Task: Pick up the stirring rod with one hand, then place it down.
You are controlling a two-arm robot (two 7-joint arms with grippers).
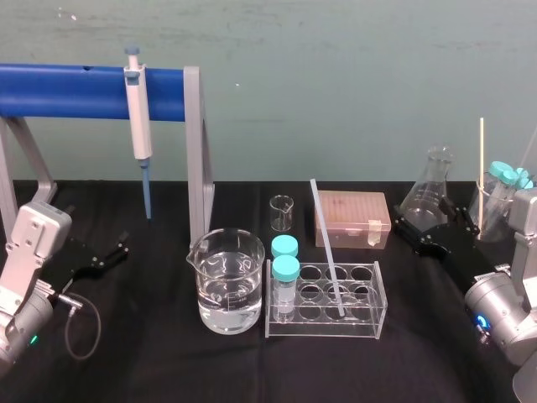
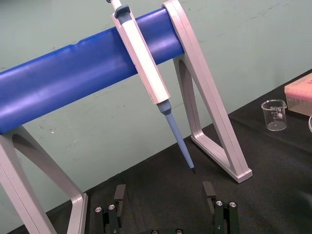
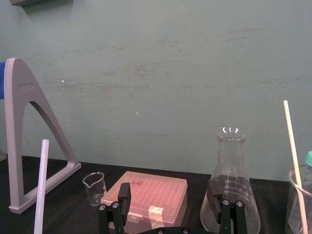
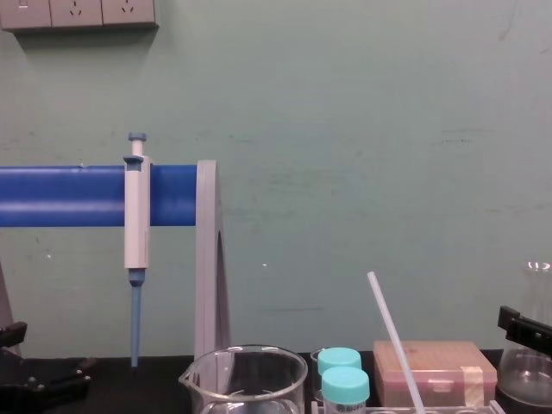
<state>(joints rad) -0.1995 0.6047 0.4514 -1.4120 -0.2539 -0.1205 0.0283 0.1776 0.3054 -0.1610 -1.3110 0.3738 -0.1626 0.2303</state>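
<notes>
The stirring rod (image 1: 328, 248) is a thin translucent white rod leaning in the clear tube rack (image 1: 369, 323), its top tilted back and left. It also rises in the chest view (image 4: 393, 339) and at the edge of the right wrist view (image 3: 41, 185). My right gripper (image 1: 428, 220) hovers open to the right of the rack, near the flask, with nothing between its fingers (image 3: 124, 194). My left gripper (image 1: 117, 249) rests open at the far left, in front of the pipette stand (image 2: 164, 192).
A water beaker (image 1: 226, 281) stands left of the rack, which holds two teal-capped tubes (image 1: 285, 277). Behind are a small beaker (image 1: 282, 212), pink tip box (image 1: 352, 217) and conical flask (image 1: 435, 180). A pipette (image 1: 138, 126) hangs on the blue-barred stand (image 1: 84, 91). A cream stick (image 1: 481, 155) stands in glassware at far right.
</notes>
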